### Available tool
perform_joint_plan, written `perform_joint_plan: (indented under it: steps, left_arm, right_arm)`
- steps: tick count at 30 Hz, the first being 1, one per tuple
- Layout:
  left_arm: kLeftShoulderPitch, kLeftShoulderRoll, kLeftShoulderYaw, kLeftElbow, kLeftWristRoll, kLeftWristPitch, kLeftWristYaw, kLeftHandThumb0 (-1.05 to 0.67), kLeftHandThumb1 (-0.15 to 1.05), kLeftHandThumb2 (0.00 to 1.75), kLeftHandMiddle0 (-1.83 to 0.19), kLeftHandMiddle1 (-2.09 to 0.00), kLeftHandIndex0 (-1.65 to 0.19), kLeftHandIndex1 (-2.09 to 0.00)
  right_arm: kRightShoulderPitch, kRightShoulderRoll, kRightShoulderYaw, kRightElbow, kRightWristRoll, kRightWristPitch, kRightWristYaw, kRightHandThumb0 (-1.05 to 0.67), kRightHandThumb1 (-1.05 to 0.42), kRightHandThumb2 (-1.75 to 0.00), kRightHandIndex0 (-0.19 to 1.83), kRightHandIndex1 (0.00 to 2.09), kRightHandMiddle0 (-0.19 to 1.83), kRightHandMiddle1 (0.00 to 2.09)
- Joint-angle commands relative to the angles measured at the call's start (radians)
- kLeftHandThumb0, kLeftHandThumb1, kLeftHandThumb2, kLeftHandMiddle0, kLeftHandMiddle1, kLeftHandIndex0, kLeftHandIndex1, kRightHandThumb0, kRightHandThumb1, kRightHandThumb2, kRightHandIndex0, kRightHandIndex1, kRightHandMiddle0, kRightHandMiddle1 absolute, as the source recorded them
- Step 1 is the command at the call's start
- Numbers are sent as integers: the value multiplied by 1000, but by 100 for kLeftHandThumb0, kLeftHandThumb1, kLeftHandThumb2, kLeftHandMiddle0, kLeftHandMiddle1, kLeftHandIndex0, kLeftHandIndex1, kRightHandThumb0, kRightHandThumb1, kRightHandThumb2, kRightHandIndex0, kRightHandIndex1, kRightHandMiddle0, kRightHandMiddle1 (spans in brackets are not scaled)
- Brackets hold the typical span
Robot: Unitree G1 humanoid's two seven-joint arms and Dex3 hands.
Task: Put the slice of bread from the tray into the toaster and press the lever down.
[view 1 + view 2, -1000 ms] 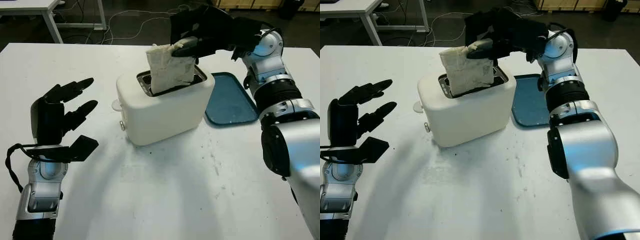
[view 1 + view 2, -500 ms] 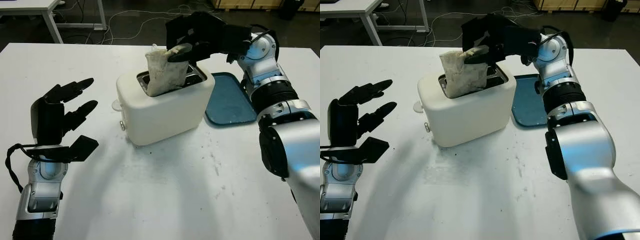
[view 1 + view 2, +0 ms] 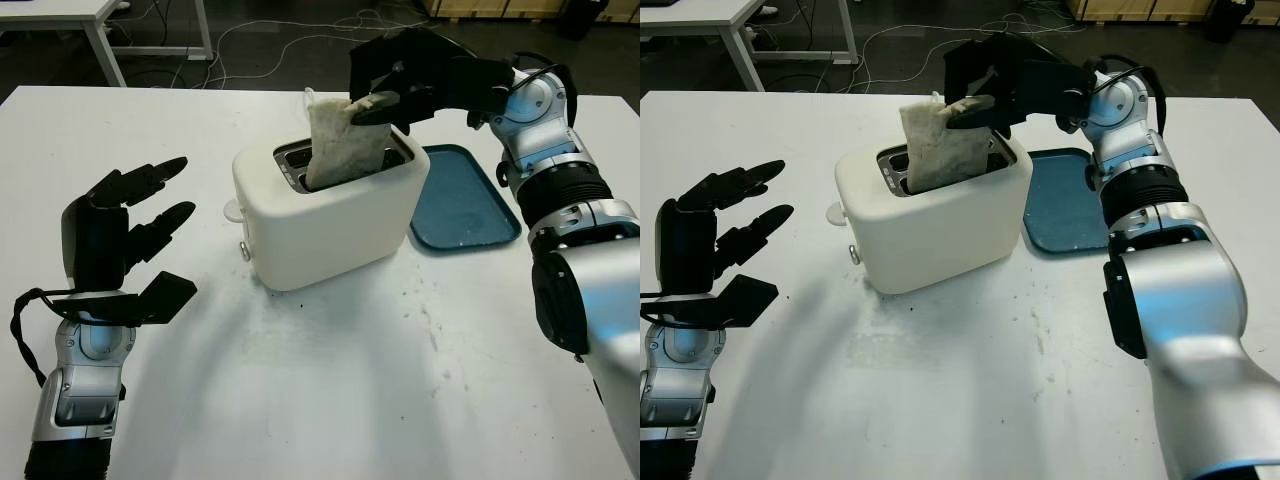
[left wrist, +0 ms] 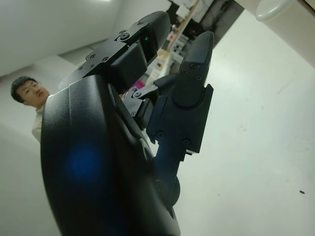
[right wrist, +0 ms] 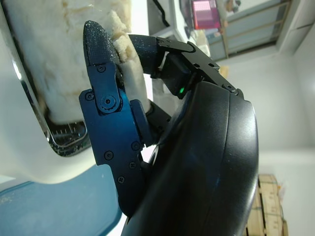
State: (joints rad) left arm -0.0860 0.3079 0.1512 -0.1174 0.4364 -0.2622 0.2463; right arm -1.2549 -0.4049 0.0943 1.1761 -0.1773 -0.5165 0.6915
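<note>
Right robot hand point(image 3: 385, 95) grips the bread slice point(image 3: 343, 148) half-sunk in the toaster point(image 3: 330, 205); blue tray point(image 3: 465, 205) just beside; left robot hand point(image 3: 115, 240) released, well left of the toaster; a person point(image 4: 32, 101) shows behind it.

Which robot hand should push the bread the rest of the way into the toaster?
The right hand, probably. It already grips the top of the bread slice, which sits partly in the toaster slot. The left hand is open, off to the side.
</note>
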Motion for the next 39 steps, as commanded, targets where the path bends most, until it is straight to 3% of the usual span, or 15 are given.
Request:
perform_joint_plan:
  steps: [1,11,14,15,17,19,21,23,30,39]
  left_arm:
    - [10,-2,1,-11,5,-1,9,-37,89,0,-66,-79,-93,-1]
    - [7,0,0,-7,12,-5,15,-38,89,0,-68,-79,-94,-1]
    - [7,-3,1,-6,4,-9,13,-37,89,0,-67,-79,-93,-1]
    - [7,-5,2,-5,1,-10,13,-36,89,0,-67,-79,-93,-1]
    - [8,-5,3,-5,-2,-11,10,-36,89,0,-67,-79,-93,-1]
    - [10,-4,4,-6,-1,-10,9,-37,90,0,-67,-79,-93,-1]
    - [11,-4,4,-10,3,-2,7,-37,89,0,-66,-79,-93,-1]
    - [11,-1,3,-10,10,-2,10,-38,90,0,-66,-79,-93,-1]
    - [10,-3,3,-6,10,-8,13,-38,89,0,-67,-79,-93,-1]
    - [10,0,2,-3,10,-16,15,-38,89,0,-67,-79,-94,-1]
  right_arm:
    - [7,-29,6,9,-14,-30,-21,-39,-92,-39,109,175,89,175]
    - [19,-62,28,26,-41,-75,-13,-42,-92,-38,105,175,83,175]
    - [33,-61,57,0,-64,-96,-9,-48,-92,-29,101,175,80,175]
    - [39,-61,70,-16,-73,-106,-5,-57,-89,-15,88,172,74,166]
    - [48,-65,97,-50,-93,-122,9,-65,-85,-4,73,164,72,140]
    - [57,-69,122,-96,-105,-117,39,-72,-79,-1,43,140,79,71]
    - [69,-72,136,-137,-107,-110,52,-71,-75,0,30,128,84,26]
    - [79,-79,148,-170,-115,-114,43,-67,-73,0,23,123,82,13]
    - [101,-96,164,-242,-154,-95,-10,-67,-71,0,5,100,70,1]
    - [110,-108,147,-267,-153,-90,-33,-62,-64,0,2,99,56,0]
